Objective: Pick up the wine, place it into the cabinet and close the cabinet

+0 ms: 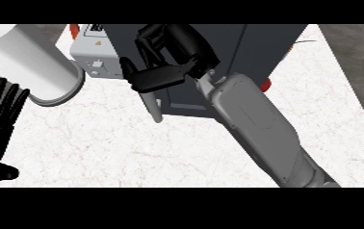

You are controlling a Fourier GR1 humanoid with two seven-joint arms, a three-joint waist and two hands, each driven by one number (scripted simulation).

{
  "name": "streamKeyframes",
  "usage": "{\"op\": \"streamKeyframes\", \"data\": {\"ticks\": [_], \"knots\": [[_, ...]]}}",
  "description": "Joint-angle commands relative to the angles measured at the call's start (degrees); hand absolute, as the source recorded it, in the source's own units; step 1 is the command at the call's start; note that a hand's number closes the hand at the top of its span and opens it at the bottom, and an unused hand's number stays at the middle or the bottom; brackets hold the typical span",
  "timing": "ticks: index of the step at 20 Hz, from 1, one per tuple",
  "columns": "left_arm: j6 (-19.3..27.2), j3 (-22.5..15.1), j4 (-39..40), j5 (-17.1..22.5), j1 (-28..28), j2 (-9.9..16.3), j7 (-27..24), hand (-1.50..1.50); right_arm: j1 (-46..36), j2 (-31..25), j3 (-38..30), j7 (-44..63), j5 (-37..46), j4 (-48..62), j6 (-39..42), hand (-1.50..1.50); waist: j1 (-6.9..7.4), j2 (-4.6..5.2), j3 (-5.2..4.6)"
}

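The dark grey cabinet (241, 64) stands at the back of the counter, its front facing me. My right hand (177, 45) lies against the cabinet's left front, fingers bent and curled inward, thumb stretched out to the left below them. It holds nothing. A pale grey handle (153, 108) sticks out of the front just below the thumb. No wine bottle shows anywhere; the cabinet's inside is hidden. My left hand (10, 120) shows at the left edge, fingers straight and empty, with a white cylinder standing on the counter above it.
A white box with labels and knobs (96, 55) stands to the left of the cabinet. Red parts (266, 83) peek out behind the cabinet's right side. The white marble counter (128, 156) stretches in front.
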Motion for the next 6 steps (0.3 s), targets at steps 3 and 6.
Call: {"op": "streamKeyframes", "data": {"ticks": [3, 6], "knots": [[-1.7, -0.1, -0.4, 0.7, 0.1, -0.3, 0.7, -1.50, -0.8, -3.3, -4.3, -2.3, 2.6, 9.3, -1.2, 1.50, -0.31, 2.11, 0.48], [0.7, -1.0, -2.2, 0.0, -1.0, -0.9, 1.9, -1.50, -1.8, -4.3, -5.9, -1.4, 1.9, 8.8, -1.3, 1.50, -0.76, 1.96, 0.53]]}}
